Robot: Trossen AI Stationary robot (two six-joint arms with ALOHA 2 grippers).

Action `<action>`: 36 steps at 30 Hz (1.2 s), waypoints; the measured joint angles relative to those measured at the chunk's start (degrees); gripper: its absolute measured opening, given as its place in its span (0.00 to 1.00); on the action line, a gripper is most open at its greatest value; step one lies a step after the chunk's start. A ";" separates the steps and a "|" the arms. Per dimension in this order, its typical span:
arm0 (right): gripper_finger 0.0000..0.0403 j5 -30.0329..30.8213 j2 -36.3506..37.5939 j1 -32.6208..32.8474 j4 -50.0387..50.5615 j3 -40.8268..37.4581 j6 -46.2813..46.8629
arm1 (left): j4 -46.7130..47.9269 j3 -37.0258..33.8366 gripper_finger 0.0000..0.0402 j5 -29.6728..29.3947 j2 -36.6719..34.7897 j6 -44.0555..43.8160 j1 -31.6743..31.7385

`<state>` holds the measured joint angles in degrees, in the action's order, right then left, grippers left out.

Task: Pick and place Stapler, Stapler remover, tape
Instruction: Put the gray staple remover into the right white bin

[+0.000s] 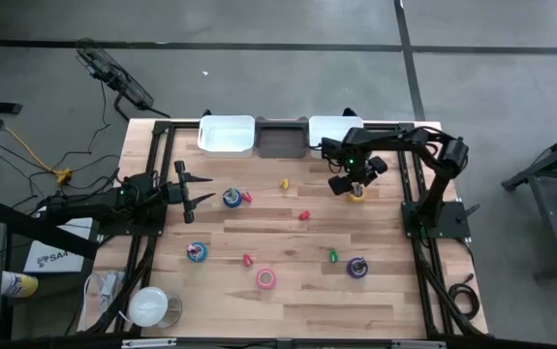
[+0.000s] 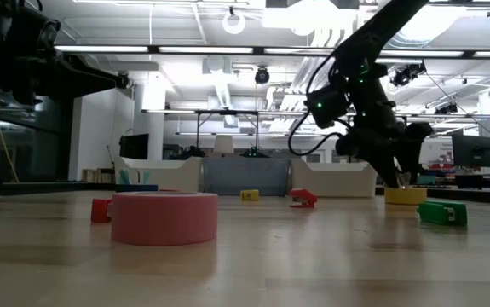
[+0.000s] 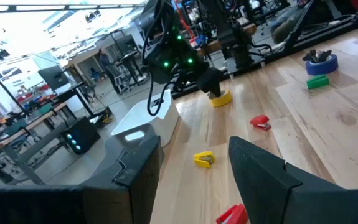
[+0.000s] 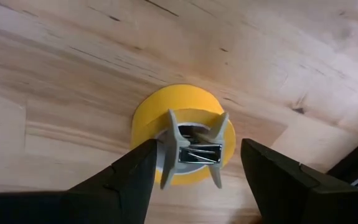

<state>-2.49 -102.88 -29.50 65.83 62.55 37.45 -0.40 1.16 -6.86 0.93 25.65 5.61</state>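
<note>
While right gripper (image 4: pixel 194 171) hovers, fingers apart, over yellow tape roll (image 4: pixel 150 112) bearing staple remover (image 4: pixel 194 149), left gripper (image 1: pixel 193 188) open, idle

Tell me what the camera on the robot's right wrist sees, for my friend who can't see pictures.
A yellow tape roll lies flat on the wooden table, with a small grey metal staple remover sitting on top of its hole. The right gripper is just above it, its two dark fingers open, one on each side of the roll.
</note>
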 joint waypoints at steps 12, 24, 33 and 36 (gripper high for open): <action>0.56 0.49 -0.13 0.02 -0.75 1.00 -0.61 | 0.00 -0.01 0.46 0.08 -0.02 0.00 0.00; 0.47 -0.41 -0.13 0.02 -0.98 1.02 -1.46 | 0.00 0.00 0.46 0.15 -0.01 0.00 -0.01; 0.31 -1.03 -0.13 0.02 -0.93 1.04 -2.13 | 0.00 0.01 0.46 0.25 -0.01 0.00 -0.01; 0.28 -1.41 -0.13 0.00 -0.69 1.04 -2.89 | 0.00 -0.01 0.46 0.25 -0.02 0.00 0.00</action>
<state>-3.90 -103.00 -29.50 65.14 63.59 34.56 -0.40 1.15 -6.61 0.91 25.65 5.61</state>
